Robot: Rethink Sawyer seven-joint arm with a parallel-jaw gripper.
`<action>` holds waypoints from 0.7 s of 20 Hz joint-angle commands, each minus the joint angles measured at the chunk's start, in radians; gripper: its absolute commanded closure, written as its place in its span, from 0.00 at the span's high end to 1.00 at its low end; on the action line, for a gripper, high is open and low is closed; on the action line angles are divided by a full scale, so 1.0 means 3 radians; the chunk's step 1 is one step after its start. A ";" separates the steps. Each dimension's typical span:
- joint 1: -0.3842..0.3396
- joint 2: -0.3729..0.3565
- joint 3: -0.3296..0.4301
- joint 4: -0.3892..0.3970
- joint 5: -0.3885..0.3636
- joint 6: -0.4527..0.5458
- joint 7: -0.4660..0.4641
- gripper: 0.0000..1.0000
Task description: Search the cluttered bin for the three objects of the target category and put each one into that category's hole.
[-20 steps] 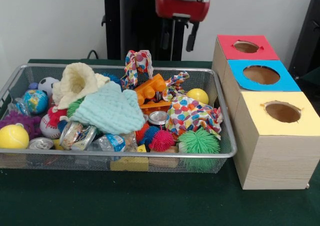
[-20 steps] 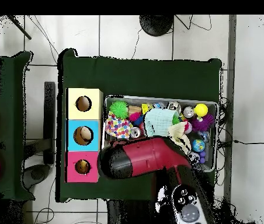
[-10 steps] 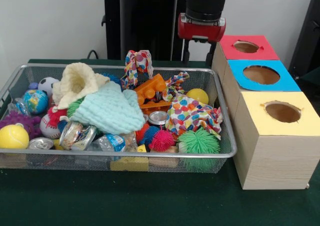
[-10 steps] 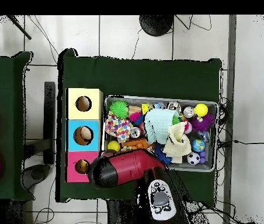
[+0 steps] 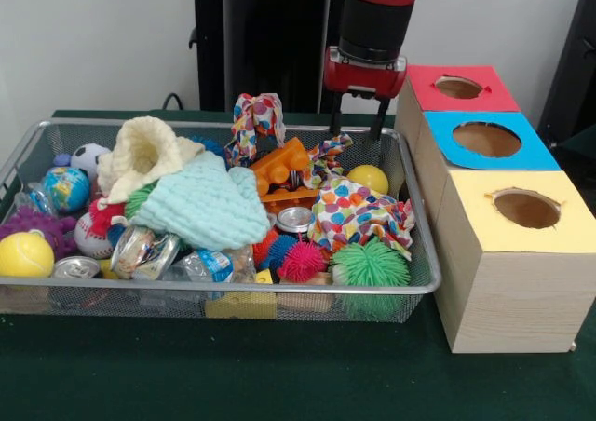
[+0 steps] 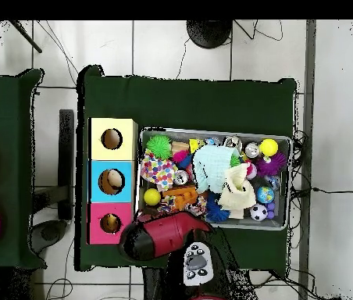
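A wire mesh bin [image 5: 307, 289] holds a heap of toys, cloths and cans. My gripper [image 5: 357, 123] hangs open and empty over the bin's far right corner, just above a yellow ball [image 5: 370, 177] and a polka-dot cloth [image 5: 354, 211]. An orange brick [image 5: 282, 168] lies left of the ball. Beside the bin stand three boxes with holes: red-topped [image 5: 461, 88], blue-topped [image 5: 487, 140] and yellow-topped [image 5: 526, 209]. In the overhead view the red arm [image 6: 160, 234] covers the gripper, by the bin [image 6: 290, 180] corner near the red box [image 6: 110, 223].
Mint [image 5: 209, 207] and cream [image 5: 144, 151] cloths cover the bin's middle. Green [image 5: 371, 264] and pink [image 5: 303, 261] spiky balls, cans [image 5: 296, 219], a tennis ball [image 5: 25, 253], a baseball [image 5: 91, 235], a globe ball [image 5: 65, 188] and a soccer ball [image 5: 88, 157] lie around them.
The arm swung from high over the bin's back toward the red box, then came down; the gripper now hangs lower, at the bin's far right corner. The bin's contents have not moved.
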 commanded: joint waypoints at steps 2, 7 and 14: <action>0.0136 0.0301 -0.0377 -0.0295 0.0178 -0.0434 0.0691 1.00; 0.0223 0.0317 -0.0469 -0.0387 0.0316 -0.0513 0.0657 1.00; 0.0364 0.0425 -0.0627 -0.0481 0.0502 -0.0685 0.0648 1.00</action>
